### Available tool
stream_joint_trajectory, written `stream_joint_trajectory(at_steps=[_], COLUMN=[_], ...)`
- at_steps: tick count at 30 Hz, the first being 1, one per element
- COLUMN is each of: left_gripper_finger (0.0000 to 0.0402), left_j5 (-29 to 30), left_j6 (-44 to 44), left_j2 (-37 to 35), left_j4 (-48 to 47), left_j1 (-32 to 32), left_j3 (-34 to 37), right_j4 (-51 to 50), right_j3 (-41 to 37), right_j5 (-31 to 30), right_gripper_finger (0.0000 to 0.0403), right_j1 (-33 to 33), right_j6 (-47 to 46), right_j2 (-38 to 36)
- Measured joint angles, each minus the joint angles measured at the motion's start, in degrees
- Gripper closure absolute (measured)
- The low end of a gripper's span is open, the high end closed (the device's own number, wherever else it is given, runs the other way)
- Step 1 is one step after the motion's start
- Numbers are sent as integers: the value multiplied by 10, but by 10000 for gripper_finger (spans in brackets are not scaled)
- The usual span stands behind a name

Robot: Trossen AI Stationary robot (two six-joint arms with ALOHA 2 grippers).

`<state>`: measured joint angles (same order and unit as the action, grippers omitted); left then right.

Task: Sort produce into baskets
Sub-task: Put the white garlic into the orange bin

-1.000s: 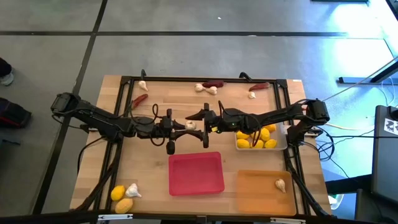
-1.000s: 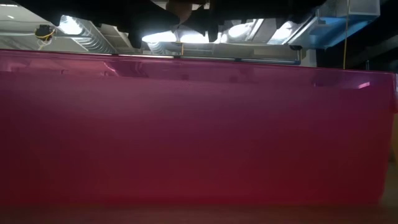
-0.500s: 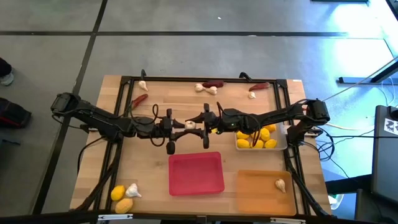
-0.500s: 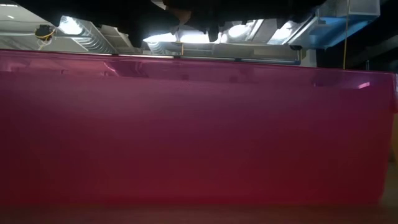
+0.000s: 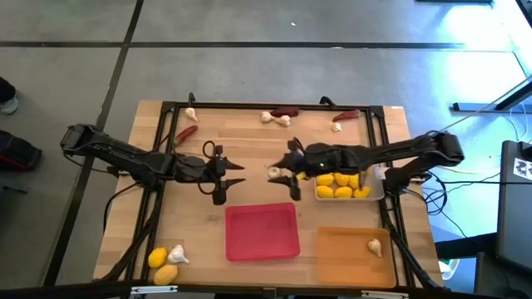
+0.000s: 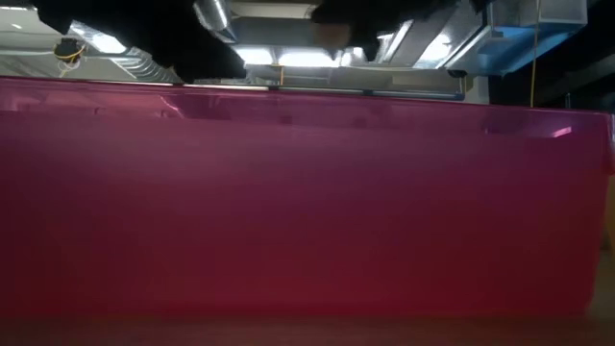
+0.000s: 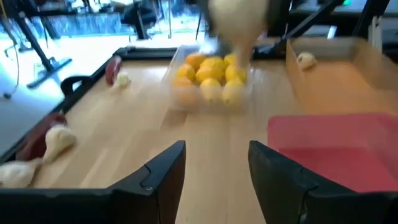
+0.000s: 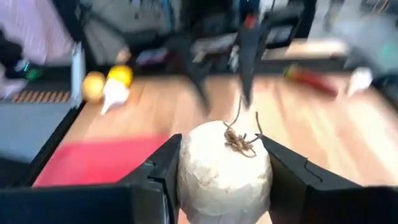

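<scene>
**Garlic bulb held beside the red tray**

High view: garlic bulb (image 5: 273, 172) sits in my right gripper (image 5: 281, 173), just beyond the red tray (image 5: 262, 232); left gripper (image 5: 235, 172) hangs parted, empty.

Low view: the tray's wall blocks most of the view.

Right wrist: fingers (image 8: 163, 169) clamp the bulb.

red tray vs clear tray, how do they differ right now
The red tray is opaque and holds nothing; the clear tray is see-through and holds a heap of lemons. The red tray lies at the table's front middle, the clear tray farther back on the right, partly under the right arm. Both are shallow rectangles with rounded corners.
</scene>
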<state>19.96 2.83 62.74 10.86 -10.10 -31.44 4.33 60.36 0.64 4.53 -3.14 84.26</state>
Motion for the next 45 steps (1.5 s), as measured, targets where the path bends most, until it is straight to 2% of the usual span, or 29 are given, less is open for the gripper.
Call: stream_joint_trajectory(at_steps=[4, 11, 17, 20, 23, 29, 34, 45], left_gripper_finger=[233, 233, 233, 233, 233, 233, 233, 233], left_j5=[3, 4, 4, 4, 4, 4, 18, 22], left_j6=[3, 3, 9, 9, 9, -7, -12, -14], left_j2=[1, 5, 5, 5, 5, 5, 5, 5], left_j4=[-20, -12, -8, -8, -8, -8, -8, -8], left_j1=[0, 1, 1, 1, 1, 1, 1, 1], left_j3=[1, 1, 1, 1, 1, 1, 1, 1], right_j4=[-133, -306, -423, -484, -495, -487, -483, -478], right_j3=[0, 0, 0, -3, -23, -79, -111, -137], right_j5=[0, 0, 0, -21, -30, 16, 30, 18], right_gripper_finger=[241, 240, 240, 240, 240, 239, 239, 239], right_j1=[36, 128, 228, 281, 335, 412, 451, 484], right_j6=[-44, -209, -399, -484, -552, -668, -702, -729], right_j2=[-53, -109, -108, -94, -80, -43, -16, 22])
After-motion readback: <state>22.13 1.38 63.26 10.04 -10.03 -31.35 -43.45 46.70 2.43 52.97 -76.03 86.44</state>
